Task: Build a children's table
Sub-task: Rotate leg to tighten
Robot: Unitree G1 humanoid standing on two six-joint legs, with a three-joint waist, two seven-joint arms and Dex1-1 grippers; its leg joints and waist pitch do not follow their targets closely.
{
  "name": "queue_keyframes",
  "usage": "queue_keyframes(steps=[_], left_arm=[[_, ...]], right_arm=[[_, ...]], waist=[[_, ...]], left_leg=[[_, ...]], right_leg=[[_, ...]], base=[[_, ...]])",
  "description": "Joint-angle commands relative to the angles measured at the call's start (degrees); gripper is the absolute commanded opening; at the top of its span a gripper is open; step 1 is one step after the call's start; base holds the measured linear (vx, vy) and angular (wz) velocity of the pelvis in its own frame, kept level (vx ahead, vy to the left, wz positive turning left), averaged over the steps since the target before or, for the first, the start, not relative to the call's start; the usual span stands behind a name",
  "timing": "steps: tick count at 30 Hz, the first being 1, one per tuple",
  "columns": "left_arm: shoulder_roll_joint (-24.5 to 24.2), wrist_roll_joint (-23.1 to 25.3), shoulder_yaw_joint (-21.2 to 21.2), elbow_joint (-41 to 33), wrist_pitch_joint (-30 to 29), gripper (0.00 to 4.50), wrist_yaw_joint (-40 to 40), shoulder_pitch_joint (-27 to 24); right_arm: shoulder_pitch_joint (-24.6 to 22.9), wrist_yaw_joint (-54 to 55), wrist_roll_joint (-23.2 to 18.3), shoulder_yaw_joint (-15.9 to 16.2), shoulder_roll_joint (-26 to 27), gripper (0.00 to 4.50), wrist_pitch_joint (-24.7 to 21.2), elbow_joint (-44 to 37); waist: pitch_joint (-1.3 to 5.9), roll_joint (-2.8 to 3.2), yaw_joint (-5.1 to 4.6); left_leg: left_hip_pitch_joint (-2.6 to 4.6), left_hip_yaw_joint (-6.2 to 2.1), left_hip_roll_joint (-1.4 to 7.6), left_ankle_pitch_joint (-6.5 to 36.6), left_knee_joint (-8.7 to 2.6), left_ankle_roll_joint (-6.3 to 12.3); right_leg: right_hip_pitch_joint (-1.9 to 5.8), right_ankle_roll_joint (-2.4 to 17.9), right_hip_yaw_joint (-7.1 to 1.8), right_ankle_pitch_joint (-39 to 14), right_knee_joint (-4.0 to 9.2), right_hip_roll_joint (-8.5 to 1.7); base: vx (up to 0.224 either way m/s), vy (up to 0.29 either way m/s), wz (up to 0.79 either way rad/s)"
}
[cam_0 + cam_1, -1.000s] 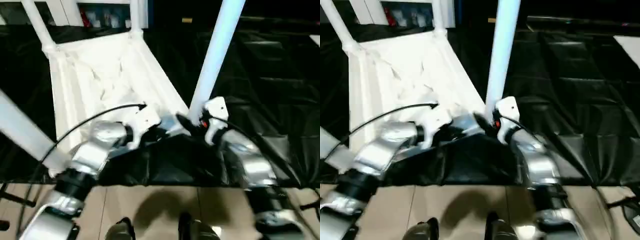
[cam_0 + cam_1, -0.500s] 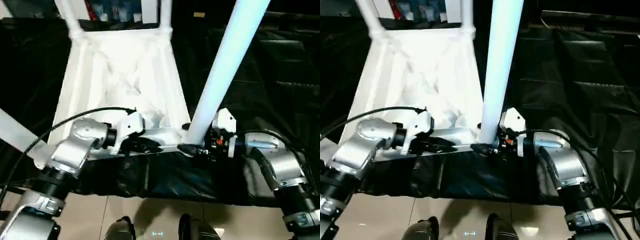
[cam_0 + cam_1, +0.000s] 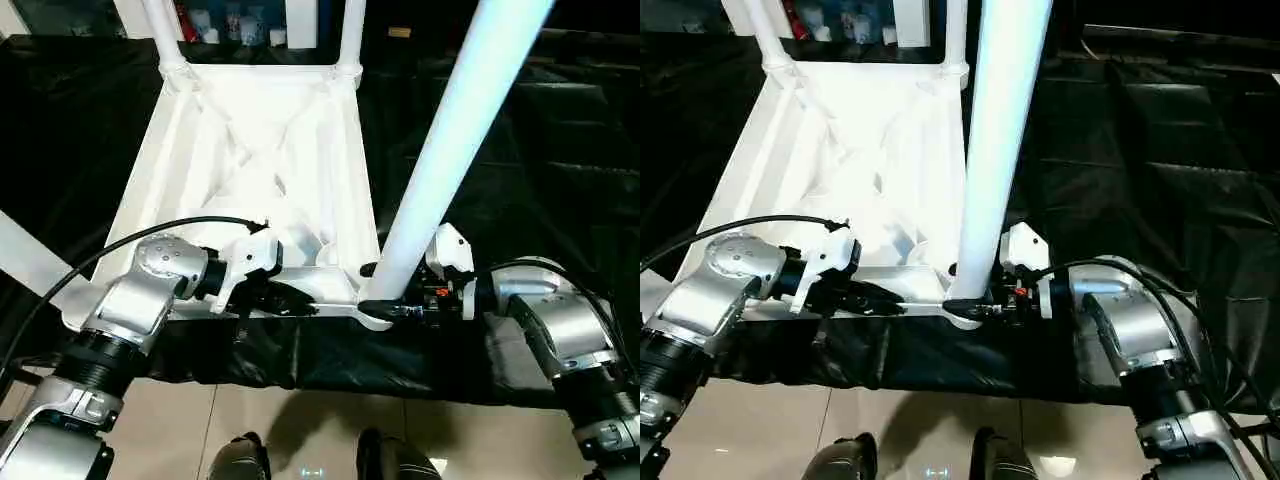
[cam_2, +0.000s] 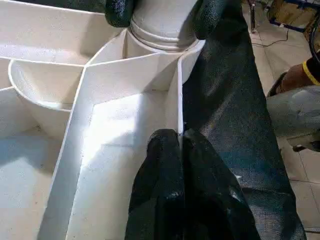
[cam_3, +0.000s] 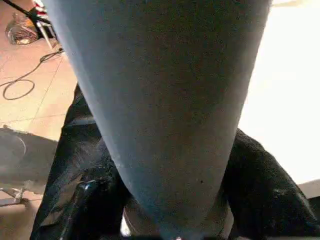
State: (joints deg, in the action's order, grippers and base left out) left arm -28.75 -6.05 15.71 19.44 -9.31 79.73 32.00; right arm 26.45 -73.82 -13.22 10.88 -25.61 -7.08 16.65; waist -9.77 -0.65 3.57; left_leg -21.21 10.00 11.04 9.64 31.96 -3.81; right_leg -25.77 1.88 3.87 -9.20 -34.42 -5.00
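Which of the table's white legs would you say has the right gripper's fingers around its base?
The big near-right leg, standing in the corner socket closest to the robot: the right gripper straddles its foot. The two far legs have no gripper near them.

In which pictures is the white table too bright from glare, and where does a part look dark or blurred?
Left eye view: glare washes out the ribs of the table top. Right eye view: the near leg glows bluish-white. Right wrist view: that leg, backlit and very close, looks dark grey and soft. Left wrist view: unevenly lit, and the ribs are sharp.
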Motion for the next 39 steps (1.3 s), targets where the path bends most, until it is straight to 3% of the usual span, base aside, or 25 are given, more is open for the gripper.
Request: queue_keyframes(steps=[1,5,8,11,13,14,16,19,21,22,24,27,29,31,32,36,39], left_arm=[[-0.5,-0.6,-0.2,1.4,-0.9,0.00,-0.2,-0.1],[-0.4,-0.7,-0.3,1.0,-1.4,0.00,-0.3,-0.3],[1.5,0.6,-1.1,0.0,-4.0,0.00,-6.3,-0.4],[5.2,1.6,-2.1,-1.4,-6.7,0.00,-13.9,-0.2],[7.0,2.6,-2.0,-2.1,-7.8,0.00,-17.3,-0.4],[7.8,2.9,-2.0,-2.4,-8.2,0.00,-18.6,-0.5],[10.1,4.0,-1.9,-3.2,-9.6,0.00,-22.6,-0.6],[11.8,4.8,-1.8,-4.2,-10.8,0.00,-25.6,-0.8],[14.3,7.2,-1.5,-5.5,-12.2,0.00,-31.2,-0.9],[16.1,8.2,-1.4,-6.6,-13.6,0.00,-34.4,-1.1],[17.2,8.9,-1.0,-7.4,-14.5,0.00,-36.0,-1.3],[19.4,9.9,-0.5,-8.0,-15.6,0.00,-38.9,-1.6],[20.3,10.2,0.0,-8.3,-15.9,0.00,-39.8,-1.8],[20.6,10.2,0.7,-8.5,-15.6,0.00,-39.1,-2.2],[20.7,10.1,0.9,-8.6,-15.6,0.00,-38.8,-2.3],[19.3,9.7,1.6,-9.8,-14.6,0.00,-35.9,-3.4],[16.8,8.8,1.8,-9.9,-12.7,0.00,-32.4,-4.1]], right_arm=[[-1.1,-3.2,-0.2,2.3,-0.1,2.32,-0.7,0.5],[-1.3,-2.6,-0.4,2.2,0.2,2.31,-1.0,0.4],[-2.4,2.0,-0.7,0.8,2.2,2.31,-1.9,0.0],[-3.4,10.8,0.6,-0.9,5.9,2.31,-2.5,1.0],[-3.9,15.8,2.3,-1.2,7.8,2.31,-2.0,2.1],[-4.0,17.9,3.0,-1.4,8.6,2.30,-1.9,2.6],[-4.6,23.9,4.1,-1.9,11.7,2.30,-2.5,3.2],[-5.0,28.8,4.7,-2.6,14.9,2.07,-3.2,3.4],[-4.2,40.0,6.3,-4.5,20.9,2.05,-4.3,5.2],[-3.6,47.8,8.0,-5.3,24.7,2.01,-4.2,6.7],[-3.2,52.8,9.8,-5.2,26.9,2.01,-4.0,8.0],[-2.5,58.2,12.7,-3.8,29.9,2.01,-2.6,10.2],[-2.2,58.7,13.9,-2.5,30.9,2.01,-1.3,10.7],[-2.1,57.1,13.1,-3.2,31.2,2.01,-0.1,9.6],[-2.2,56.6,12.4,-4.1,31.4,2.52,0.0,9.1],[-2.6,52.3,11.3,-3.9,29.3,2.83,0.7,6.7],[-2.1,47.4,10.8,-3.8,25.5,3.04,1.3,5.7]], waist=[[4.47,-1.05,0.22],[4.67,-1.03,0.26],[4.71,-1.03,0.20],[4.39,-1.09,0.07],[4.26,-1.23,-0.20],[3.75,-1.21,-0.48],[3.55,-1.29,-0.69],[3.66,-1.33,-0.79],[3.54,-1.10,-1.02],[3.46,-1.07,-1.21],[3.49,-1.11,-1.48],[3.61,-0.95,-1.54],[3.46,-0.95,-1.56],[3.38,-1.12,-1.61],[3.41,-1.13,-1.60],[3.47,-1.09,-1.49],[3.72,-1.02,-1.53]], left_leg=[[-0.04,0.07,1.38,5.2,-2.67,7.55],[-0.04,0.03,1.40,4.6,-2.59,7.51],[-0.07,0.09,1.46,4.5,-2.56,7.56],[-0.10,-0.10,1.48,6.6,-2.85,6.14],[-0.16,-0.21,1.35,8.6,-3.04,4.39],[0.00,-0.34,1.33,11.3,-3.41,3.18],[0.42,-0.42,1.29,13.4,-3.58,2.56],[0.34,-0.71,1.13,13.3,-3.91,2.23],[0.36,-0.74,1.35,13.7,-4.15,1.92],[0.14,-0.98,1.19,14.5,-4.38,1.15],[0.14,-1.21,1.10,15.5,-4.55,0.24],[0.67,-1.09,1.15,16.7,-4.65,0.52],[0.57,-1.02,1.14,17.2,-4.81,0.95],[0.37,-1.11,1.04,18.2,-4.89,1.40],[0.31,-1.14,1.04,18.1,-4.94,1.55],[0.43,-1.03,1.14,17.7,-4.87,2.48],[0.11,-0.88,1.20,15.1,-4.66,3.50]], right_leg=[[4.51,13.6,-2.79,-10.2,3.39,-2.92],[4.59,13.7,-2.78,-9.5,3.23,-2.89],[4.58,14.0,-2.83,-8.8,3.18,-2.92],[4.47,13.2,-2.78,-13.3,3.81,-3.01],[4.54,11.4,-2.71,-18.5,4.37,-3.15],[4.16,9.2,-2.62,-25.2,5.16,-3.20],[3.92,7.2,-2.72,-30.1,5.82,-3.37],[4.13,5.5,-2.60,-32.4,6.17,-3.43],[3.66,5.5,-2.72,-31.4,6.20,-3.29],[3.83,5.0,-2.48,-32.8,6.26,-3.30],[3.89,4.0,-2.32,-34.5,6.48,-3.40],[3.47,3.5,-2.36,-32.4,6.70,-3.29],[3.40,3.7,-2.47,-30.3,6.67,-3.08],[3.58,3.2,-2.55,-30.3,6.65,-3.12],[3.62,3.1,-2.56,-30.3,6.64,-3.17],[3.44,3.6,-2.82,-28.7,6.57,-3.23],[3.84,5.7,-2.89,-22.8,5.91,-3.08]], base=[[0.000,0.000,0.00],[0.000,0.000,0.00],[0.000,0.000,0.00],[0.000,0.000,0.00],[0.000,0.000,0.00],[0.000,0.000,0.00],[0.000,0.000,0.00],[0.000,0.000,0.00],[0.000,0.000,0.00],[0.000,0.000,0.00],[0.000,0.000,0.00],[0.000,0.000,0.00],[0.000,0.000,0.00],[0.000,0.000,0.00],[0.000,0.000,0.00],[0.000,0.000,0.00],[0.000,0.000,0.00]])
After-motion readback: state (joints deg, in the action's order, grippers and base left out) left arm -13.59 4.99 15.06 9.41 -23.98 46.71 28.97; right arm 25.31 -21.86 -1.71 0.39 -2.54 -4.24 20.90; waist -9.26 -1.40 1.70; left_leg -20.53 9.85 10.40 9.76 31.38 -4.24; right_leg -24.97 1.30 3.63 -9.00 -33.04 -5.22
